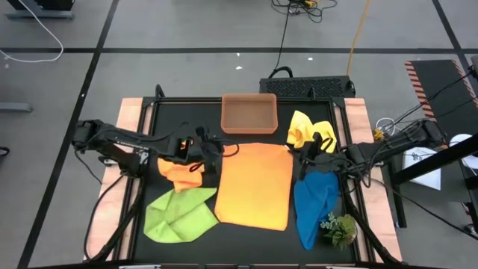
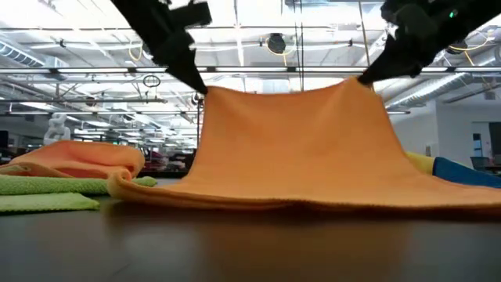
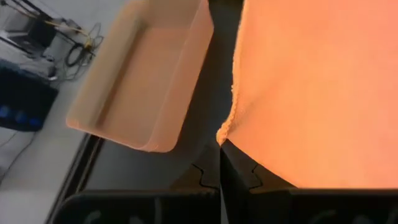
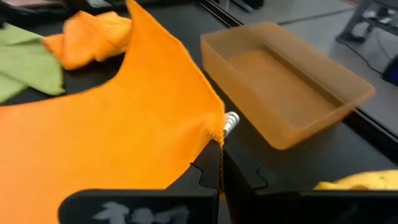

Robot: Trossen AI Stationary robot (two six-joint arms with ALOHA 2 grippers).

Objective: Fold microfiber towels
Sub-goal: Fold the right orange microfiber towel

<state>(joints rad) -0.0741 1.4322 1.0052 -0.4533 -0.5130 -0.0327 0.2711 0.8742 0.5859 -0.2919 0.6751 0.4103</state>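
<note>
A large orange microfiber towel [image 1: 254, 187] lies in the middle of the black table. Its near edge [image 2: 297, 202] rests on the table and its two far corners are raised. My left gripper [image 1: 222, 149] is shut on the far left corner, and my right gripper [image 1: 300, 155] is shut on the far right corner. Between them the far edge hangs in a shallow sag [image 2: 282, 90]. A crumpled orange cloth [image 1: 179, 172] and a lime green towel [image 1: 179, 213] lie at the left. A blue towel [image 1: 314, 203] and a yellow one [image 1: 306, 128] lie at the right. My left gripper pinches the towel's far left corner [image 3: 224, 133] between its two fingertips, coming slanting down from the table's left. The corner is lifted clear, and the cloth slopes down from it to the table. Only the corner's tip is caught. My right gripper pinches the far right corner [image 4: 216, 129] between its two fingertips, slanting down from the table's right. That corner [image 2: 362, 83] is held up about level with the other, and the cloth falls away from it to the near edge on the table.
A terracotta-brown tray [image 1: 249, 113] stands just beyond the raised far edge, close to both grippers. A small green plant sprig [image 1: 340, 228] lies at the near right by the blue towel. Wooden table borders [image 1: 131, 119] run along both sides.
</note>
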